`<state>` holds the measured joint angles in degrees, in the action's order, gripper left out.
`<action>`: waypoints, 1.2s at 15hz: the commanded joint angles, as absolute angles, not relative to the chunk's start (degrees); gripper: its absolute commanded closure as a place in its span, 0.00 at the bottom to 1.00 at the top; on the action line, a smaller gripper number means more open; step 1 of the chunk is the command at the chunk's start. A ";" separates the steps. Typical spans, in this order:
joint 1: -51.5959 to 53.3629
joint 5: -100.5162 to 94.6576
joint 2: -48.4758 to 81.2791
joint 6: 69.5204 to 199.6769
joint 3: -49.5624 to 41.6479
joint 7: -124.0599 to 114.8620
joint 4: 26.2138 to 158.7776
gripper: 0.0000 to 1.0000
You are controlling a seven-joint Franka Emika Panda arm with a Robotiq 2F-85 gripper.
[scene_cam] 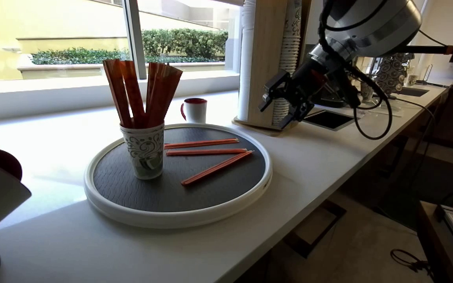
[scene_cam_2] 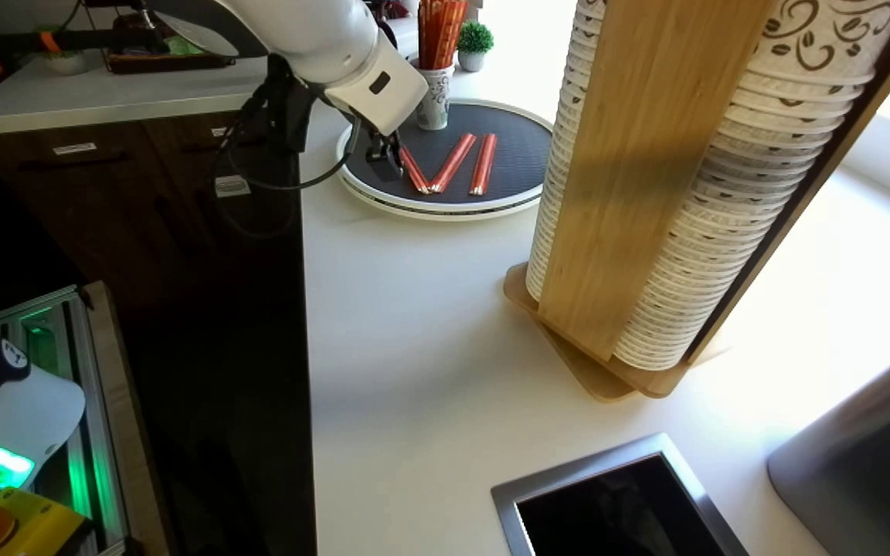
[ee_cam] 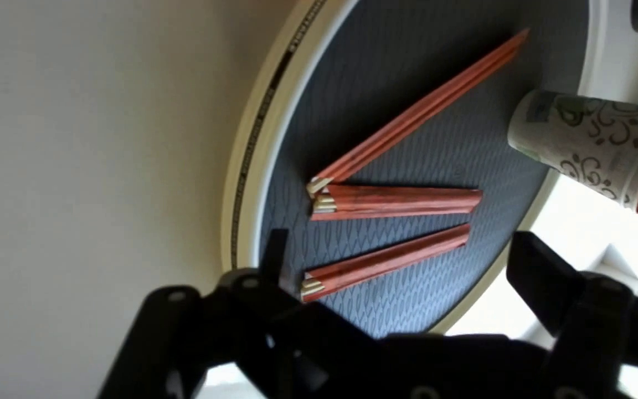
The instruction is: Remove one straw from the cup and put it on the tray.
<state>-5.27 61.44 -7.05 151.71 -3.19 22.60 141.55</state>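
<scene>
The cup (scene_cam: 146, 155) stands upright on the left part of the tray, whose off-white rim (scene_cam: 175, 220) shows in full. It also shows in an exterior view (scene_cam_2: 434, 100) and the wrist view (ee_cam: 585, 138). Several red-wrapped straws (scene_cam: 140, 96) stick up from the cup. Three red-wrapped pieces lie flat on the tray: a front one (scene_cam: 216, 169), a middle one (scene_cam: 207, 152) and a back one (scene_cam: 203, 143). My gripper (scene_cam: 275, 113) is open and empty, in the air to the right of the tray. In the wrist view its fingers (ee_cam: 399, 246) are wide apart with nothing between them.
A white mug with dark red inside (scene_cam: 197, 111) stands behind the tray. A tall wooden holder with stacked cups (scene_cam_2: 646, 185) stands on the counter. A dark cylinder (scene_cam_2: 870, 455) and a dark framed panel (scene_cam_2: 619, 510) are nearby. The counter's edge (scene_cam: 301, 220) drops to the floor.
</scene>
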 commanded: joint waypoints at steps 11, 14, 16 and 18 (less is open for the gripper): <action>-17.28 7.08 -29.05 115.94 3.34 -5.70 130.86 0.00; -13.68 4.76 -32.98 107.35 -0.03 -5.07 122.65 0.00; -11.14 6.29 -35.86 105.08 -2.52 -2.52 117.98 0.00; -10.64 5.55 -34.95 107.28 -2.55 -4.20 119.18 0.00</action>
<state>-12.91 6.83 -35.07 107.23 -1.06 -3.18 119.25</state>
